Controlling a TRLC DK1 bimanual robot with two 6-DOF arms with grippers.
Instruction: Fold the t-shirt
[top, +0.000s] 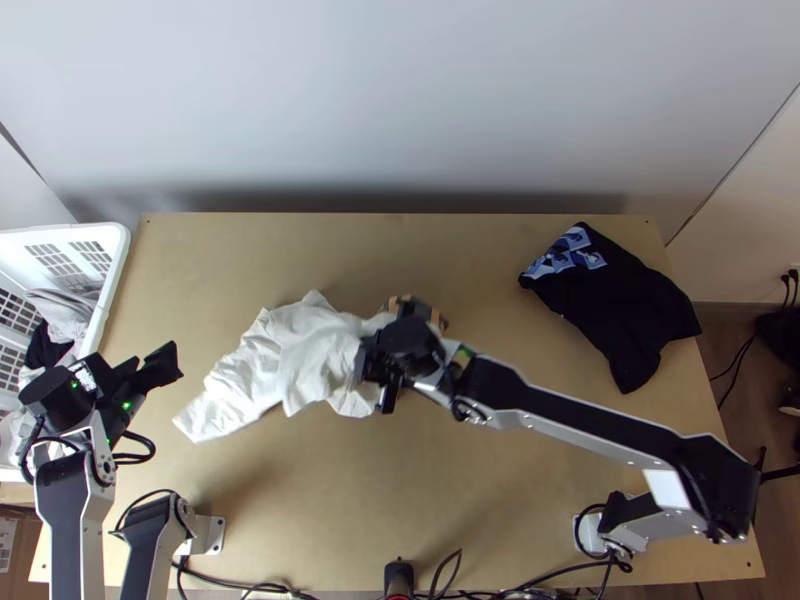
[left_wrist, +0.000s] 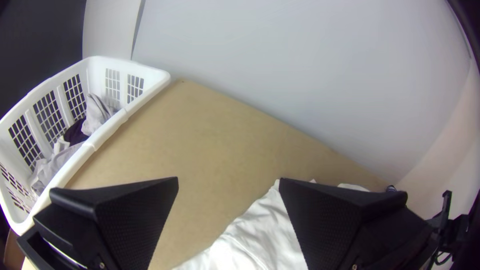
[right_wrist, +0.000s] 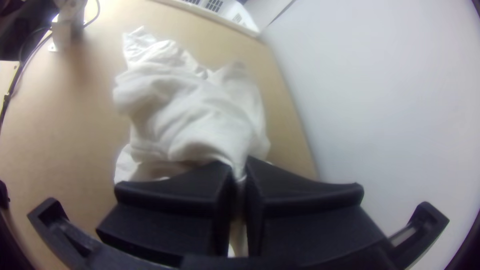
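A white t-shirt (top: 300, 350) lies bunched left of the table's middle, one end stretched toward the lower left. My right gripper (top: 385, 365) is at the shirt's right end. In the right wrist view my right gripper (right_wrist: 240, 175) is shut on a gathered part of the white cloth (right_wrist: 195, 110), which rises from the table to the fingers. Beside the basket, left of the shirt, is my left gripper (top: 150, 370). From the left wrist, the left gripper (left_wrist: 227, 185) stands wide open with nothing held, and white cloth (left_wrist: 250, 240) lies beyond its fingers.
A white laundry basket (top: 120, 250) with clothes stands at the table's left edge. A black garment with a blue-white print (top: 620, 310) lies at the right. A brown object (top: 437, 315) is partly hidden behind the right gripper. Cables run along the near edge.
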